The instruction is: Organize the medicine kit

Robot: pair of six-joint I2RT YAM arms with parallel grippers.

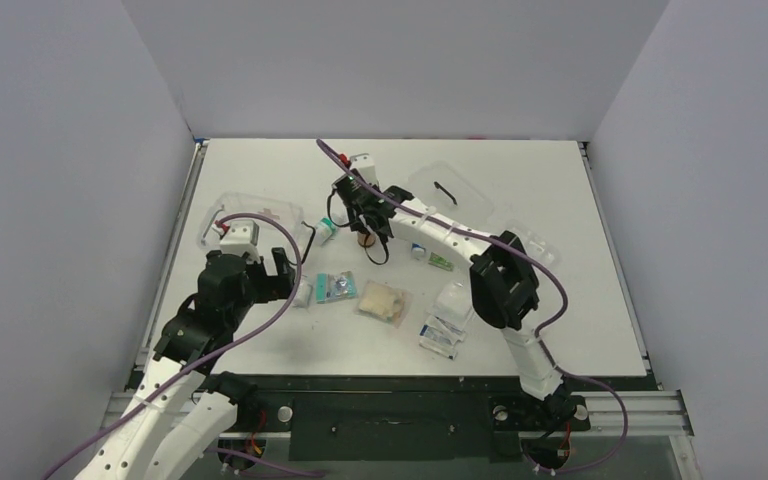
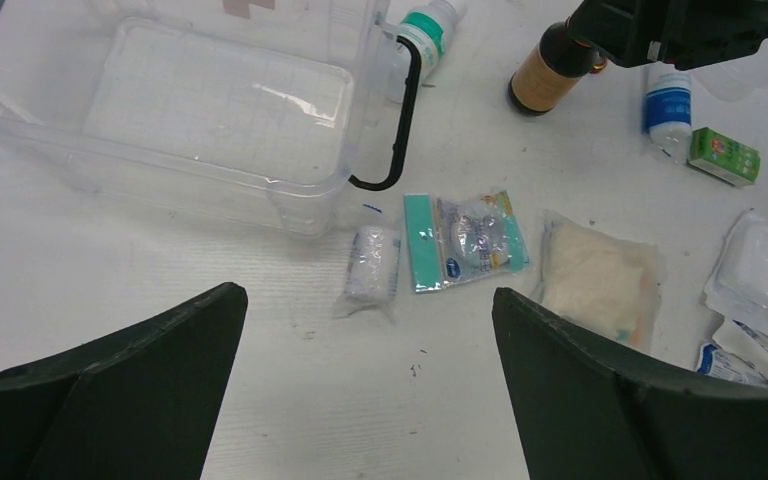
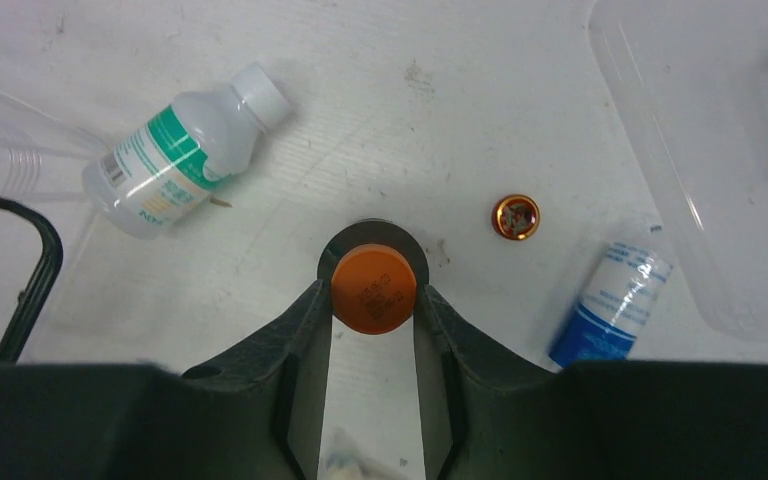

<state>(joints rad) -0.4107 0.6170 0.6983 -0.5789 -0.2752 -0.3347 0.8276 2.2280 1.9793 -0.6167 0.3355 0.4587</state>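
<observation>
right end effector (image 3: 373, 292) grips amber bottle (image 2: 539, 78) | left end effector (image 2: 365, 294) open | white bottle (image 3: 175, 155) beside medicine kit (image 2: 160, 165)

A white tabletop (image 1: 550, 165) is filling the middle of the top view, narrowing toward the upper part of the frame. Three plain pale grey walls are enclosing it: a back wall (image 1: 390, 60) across the top, a left wall (image 1: 60, 200) and a right wall (image 1: 720, 200) slanting down the sides. Thin metal strips (image 1: 610, 250) are running along the tabletop's side edges. At the bottom of the frame, a silver rail (image 1: 640, 405) is crossing beside a black panel (image 1: 390, 415). Soft, even light is falling from above and casting only faint shadows. In the wrist views, the tabletop is showing small scuffs and dark specks.
</observation>
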